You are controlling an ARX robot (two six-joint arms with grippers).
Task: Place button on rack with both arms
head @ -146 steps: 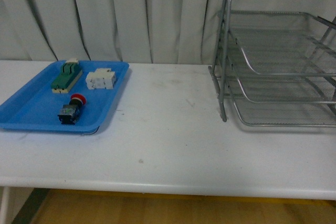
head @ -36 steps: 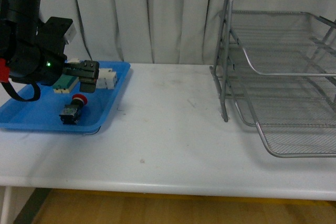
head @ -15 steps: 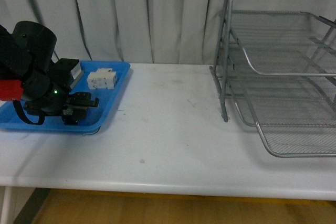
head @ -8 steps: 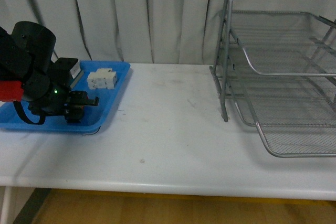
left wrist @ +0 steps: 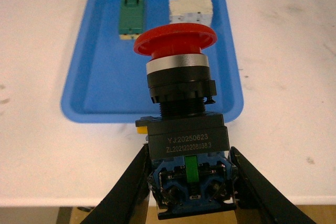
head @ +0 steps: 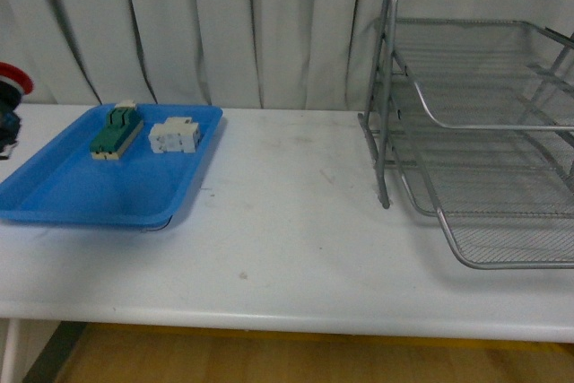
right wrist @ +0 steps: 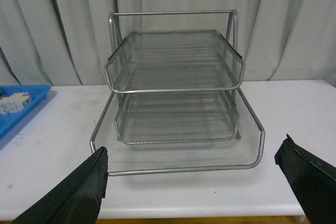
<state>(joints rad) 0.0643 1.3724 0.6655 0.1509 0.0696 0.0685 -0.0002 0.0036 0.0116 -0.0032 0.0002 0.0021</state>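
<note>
My left gripper [left wrist: 189, 195] is shut on the button [left wrist: 181, 103], gripping its blue-grey base with the red cap pointing away. It holds the button in the air above the table's near edge, in front of the blue tray [left wrist: 100, 87]. In the front view the red cap [head: 13, 78] and part of the base show, at the far left edge. The silver wire rack [head: 475, 123] stands at the right, its middle tier pulled out forward. My right gripper [right wrist: 191, 182] is open and empty, facing the rack [right wrist: 176, 87] from the front, with its fingers [right wrist: 73, 192] apart from it.
The blue tray [head: 54, 195] lies at the table's left, holding a green block [head: 114, 132] and a white block [head: 173, 135] at its far end. White curtains hang behind. The white table [head: 287, 221] lies between tray and rack.
My left gripper closed on the button in the tray, lifted it out and moved up and left, almost out of the front view. Earlier still, the rack's middle tier came forward.
</note>
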